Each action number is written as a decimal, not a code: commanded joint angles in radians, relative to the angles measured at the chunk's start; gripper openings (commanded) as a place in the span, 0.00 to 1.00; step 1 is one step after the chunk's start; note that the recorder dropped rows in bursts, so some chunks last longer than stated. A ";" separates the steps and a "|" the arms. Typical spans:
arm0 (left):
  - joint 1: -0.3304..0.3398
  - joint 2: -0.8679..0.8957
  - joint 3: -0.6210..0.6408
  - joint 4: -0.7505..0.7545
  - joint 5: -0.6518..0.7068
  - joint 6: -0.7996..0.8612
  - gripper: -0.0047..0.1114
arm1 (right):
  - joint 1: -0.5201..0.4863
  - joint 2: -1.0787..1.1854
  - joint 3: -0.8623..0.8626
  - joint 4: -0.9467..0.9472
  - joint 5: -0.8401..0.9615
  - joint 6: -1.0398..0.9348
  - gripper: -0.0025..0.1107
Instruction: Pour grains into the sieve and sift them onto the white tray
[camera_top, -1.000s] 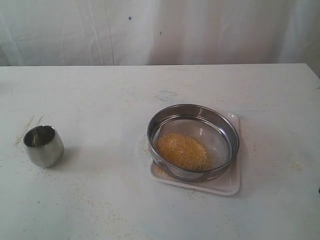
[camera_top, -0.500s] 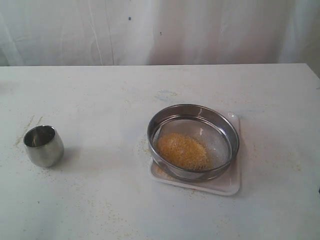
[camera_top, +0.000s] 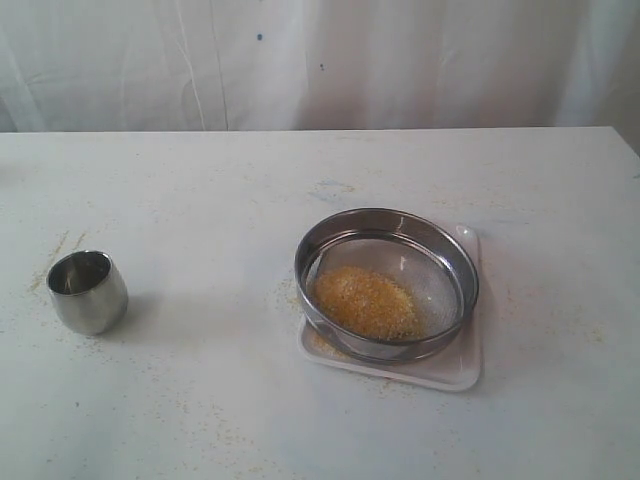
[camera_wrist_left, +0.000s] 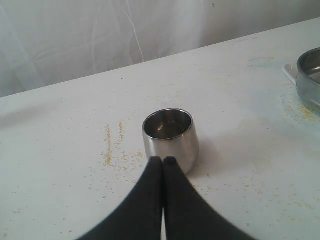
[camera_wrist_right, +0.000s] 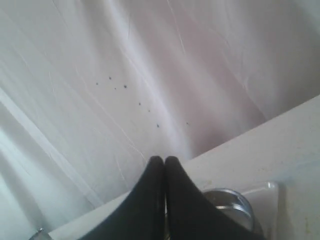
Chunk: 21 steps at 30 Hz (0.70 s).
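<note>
The round steel sieve (camera_top: 386, 283) rests on the white tray (camera_top: 462, 372) right of the table's middle, with a heap of golden grains (camera_top: 366, 302) lying on its mesh. Neither arm shows in the exterior view. In the left wrist view my left gripper (camera_wrist_left: 163, 160) is shut with nothing in it, its black tips just in front of the small steel cup (camera_wrist_left: 170, 137); the sieve's rim (camera_wrist_left: 310, 75) shows at the frame edge. My right gripper (camera_wrist_right: 164, 159) is shut and empty, raised above the table, with the sieve (camera_wrist_right: 231, 201) and tray corner (camera_wrist_right: 266, 196) partly hidden behind it.
The small steel cup (camera_top: 87, 290) stands upright at the table's left, and it looks empty. Spilled grains (camera_wrist_left: 107, 145) are scattered on the table beside the cup and around the tray. A white curtain (camera_top: 320, 60) hangs behind the table's far edge.
</note>
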 joint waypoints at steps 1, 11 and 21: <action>0.002 -0.005 0.004 -0.010 -0.004 0.002 0.04 | 0.008 0.029 -0.101 -0.001 0.268 -0.001 0.02; 0.002 -0.005 0.004 -0.010 -0.004 0.002 0.04 | 0.008 0.531 -0.562 -0.016 0.781 -0.382 0.02; 0.002 -0.005 0.004 -0.010 -0.004 0.002 0.04 | 0.008 1.233 -0.940 -0.060 0.835 -0.565 0.58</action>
